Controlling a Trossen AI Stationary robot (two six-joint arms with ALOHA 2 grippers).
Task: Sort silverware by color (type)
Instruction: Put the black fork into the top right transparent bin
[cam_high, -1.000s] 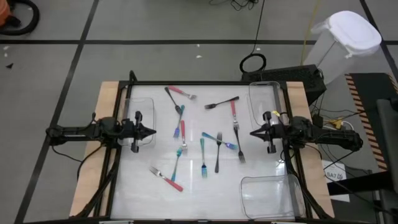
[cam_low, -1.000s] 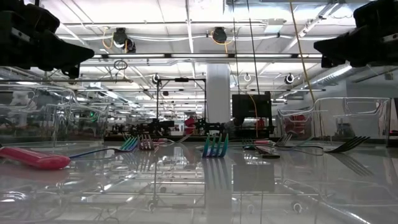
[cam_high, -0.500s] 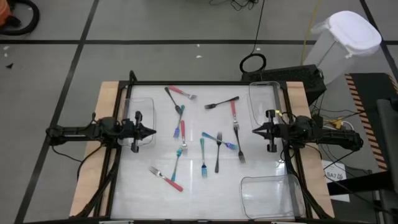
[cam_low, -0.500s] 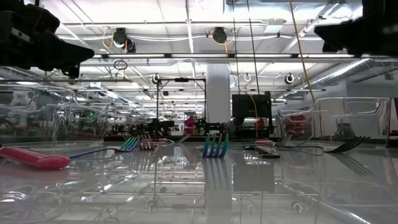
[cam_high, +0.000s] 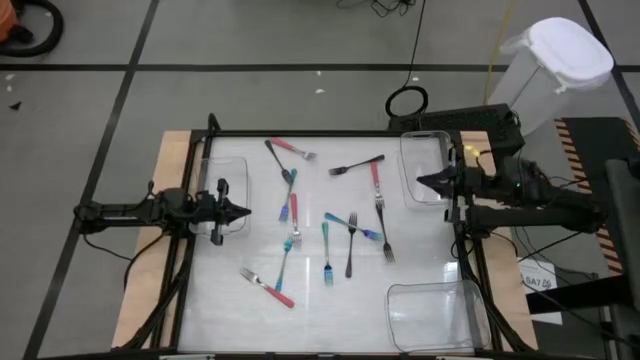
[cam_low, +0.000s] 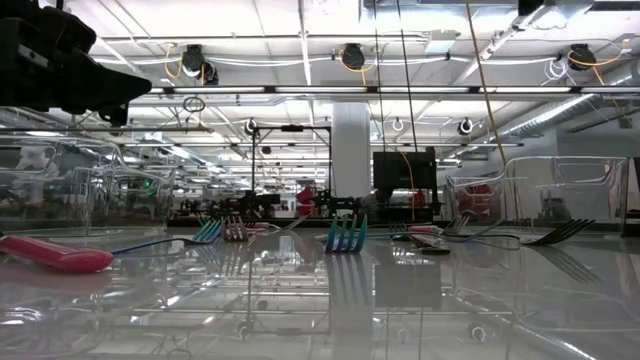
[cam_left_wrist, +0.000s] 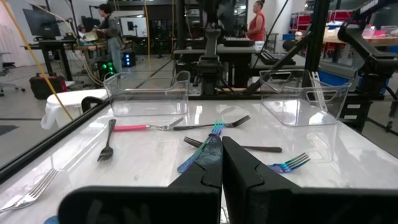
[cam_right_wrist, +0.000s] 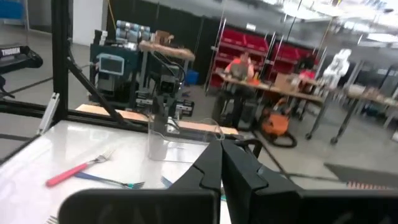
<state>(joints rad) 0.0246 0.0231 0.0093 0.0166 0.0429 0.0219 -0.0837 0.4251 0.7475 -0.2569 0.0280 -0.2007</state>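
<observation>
The high view looks straight down, far enough to take in the whole table (cam_high: 230, 310) and floor around it. The low view sits at tabletop level, looking across the forks (cam_low: 345, 234) into the room. Each wrist view looks forward past its own fingers (cam_left_wrist: 205, 168) over the table; the left one shares the forks and bins (cam_left_wrist: 146, 93) with the other views
</observation>
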